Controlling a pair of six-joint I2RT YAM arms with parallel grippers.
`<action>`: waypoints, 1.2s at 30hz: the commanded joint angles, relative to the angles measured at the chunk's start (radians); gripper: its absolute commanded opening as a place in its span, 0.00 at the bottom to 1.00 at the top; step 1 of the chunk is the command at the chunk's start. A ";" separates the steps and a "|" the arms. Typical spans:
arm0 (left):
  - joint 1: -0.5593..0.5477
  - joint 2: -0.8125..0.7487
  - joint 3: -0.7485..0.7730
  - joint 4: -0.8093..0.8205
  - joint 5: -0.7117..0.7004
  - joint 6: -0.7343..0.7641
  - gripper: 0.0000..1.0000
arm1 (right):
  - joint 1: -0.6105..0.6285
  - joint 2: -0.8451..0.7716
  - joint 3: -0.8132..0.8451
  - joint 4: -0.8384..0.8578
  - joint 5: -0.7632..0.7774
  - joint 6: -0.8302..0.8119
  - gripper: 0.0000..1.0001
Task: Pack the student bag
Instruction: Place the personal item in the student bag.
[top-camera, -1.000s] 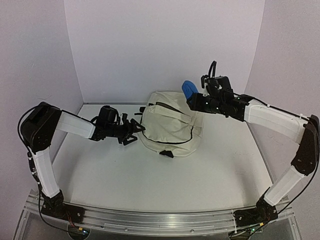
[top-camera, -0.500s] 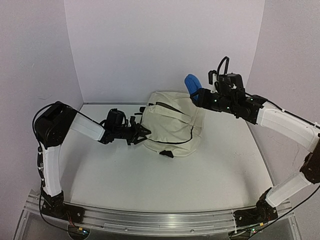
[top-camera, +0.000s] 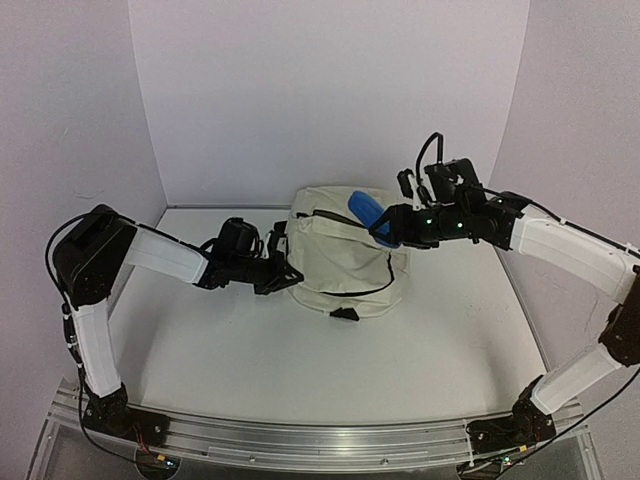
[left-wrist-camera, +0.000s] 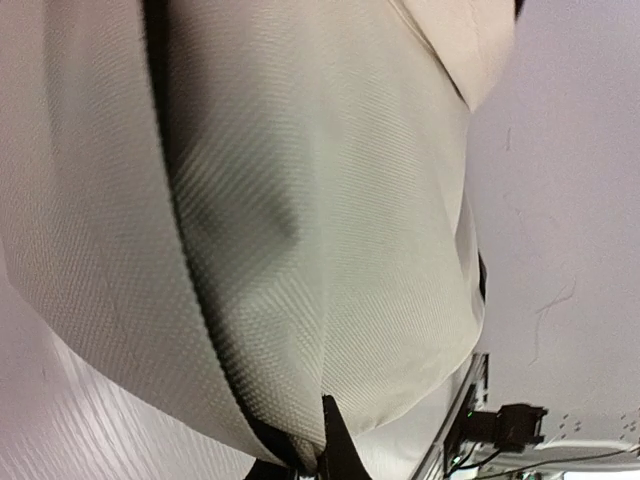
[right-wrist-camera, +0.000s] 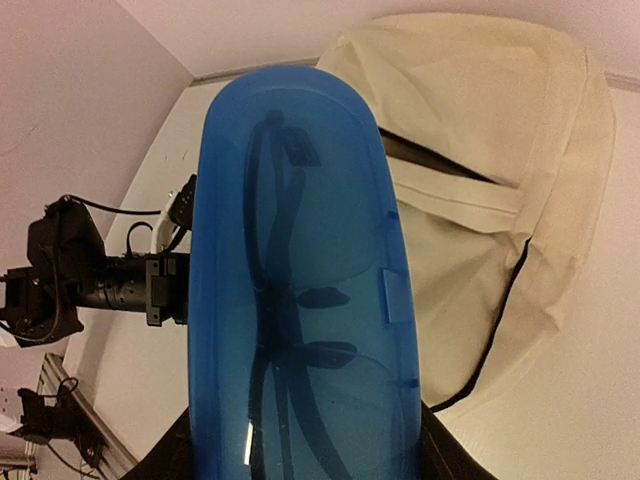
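The student bag (top-camera: 345, 265) sat on the bench (top-camera: 230, 340), zip partly open. Left fingers (top-camera: 282, 275) clamped its side fabric; right fingers (top-camera: 393, 230) held a blue glasses case (top-camera: 366, 212) over it, not yet packed.

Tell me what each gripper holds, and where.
Right gripper clamps the blue case by one end; left gripper pinches the student bag at its left edge.

There is one student bag (top-camera: 340, 262) on the one worktop (top-camera: 300, 370). One blue translucent case (top-camera: 370, 214) is over the bag's right side. Two robot arms each carry one hand: the left hand (top-camera: 289, 277) at the bag's left edge, the right hand (top-camera: 387, 232) at its right.
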 joint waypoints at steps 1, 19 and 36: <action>-0.109 -0.145 -0.044 -0.270 -0.021 0.181 0.00 | 0.040 0.050 0.001 -0.053 -0.140 -0.010 0.42; -0.232 -0.244 -0.151 -0.368 -0.042 0.136 0.00 | 0.129 0.243 0.085 -0.052 0.011 0.016 0.40; -0.267 -0.214 -0.140 -0.358 -0.025 0.120 0.00 | 0.129 0.346 0.062 0.069 0.234 0.058 0.39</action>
